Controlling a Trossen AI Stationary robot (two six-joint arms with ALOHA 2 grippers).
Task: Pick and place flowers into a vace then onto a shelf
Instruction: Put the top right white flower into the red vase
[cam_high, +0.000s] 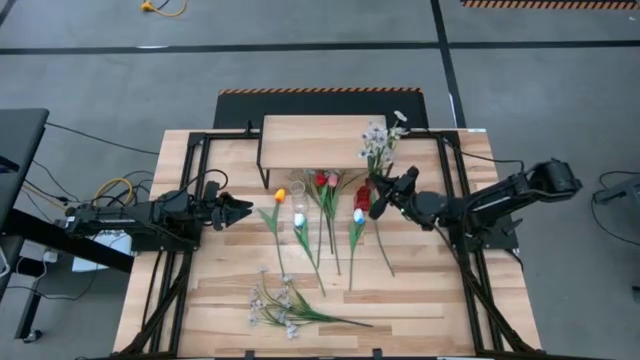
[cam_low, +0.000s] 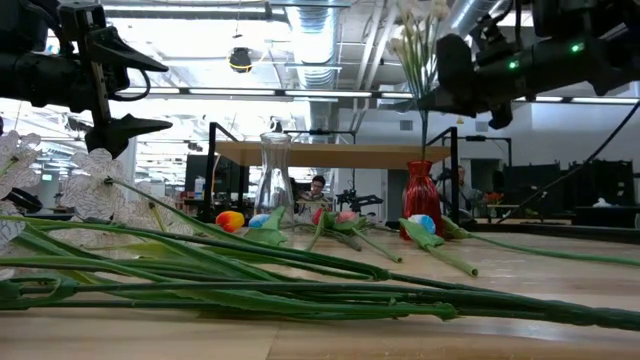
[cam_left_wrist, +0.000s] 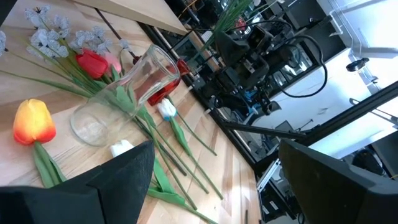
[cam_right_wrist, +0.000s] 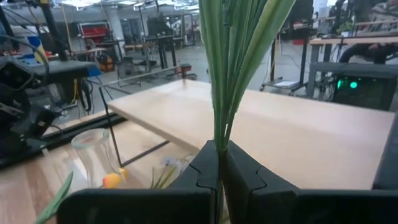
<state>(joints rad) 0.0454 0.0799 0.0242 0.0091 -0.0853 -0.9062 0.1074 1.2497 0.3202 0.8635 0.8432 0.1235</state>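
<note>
A: High view, left to right: where did the left gripper (cam_high: 243, 211) sit?

B: It hovered left of the flowers, jaws spread wide and empty, pointing at the clear vase (cam_high: 299, 214), which stood among the tulips (cam_high: 330, 215) in front of the shelf (cam_high: 322, 142). The left wrist view showed the vase upright with an orange tulip (cam_left_wrist: 33, 122) lying just beside its base.

A: And the spray (cam_high: 285, 307)?

B: One lay flat near the table's front edge, well apart from both arms. The tulips lay fanned mid-table, stems toward the front.

A: The right side?

B: The right gripper (cam_high: 378, 196) was clamped on a second spray's stems (cam_right_wrist: 231, 68), blossoms (cam_high: 383, 140) up near the shelf's right end. A red vase (cam_low: 421, 193) stood roughly under it in the low view; whether the stems were already inside it, I couldn't tell.

A: How would those flowers handle?

B: Light, I'd judge, with thin springy stems and top-heavy heads, so they'd swing if gripped low. Taking hold mid-stem, clear of leaves, looked safest. The clear vase seemed smooth and tippable, and a long stem leaning on its rim could topple it.
</note>
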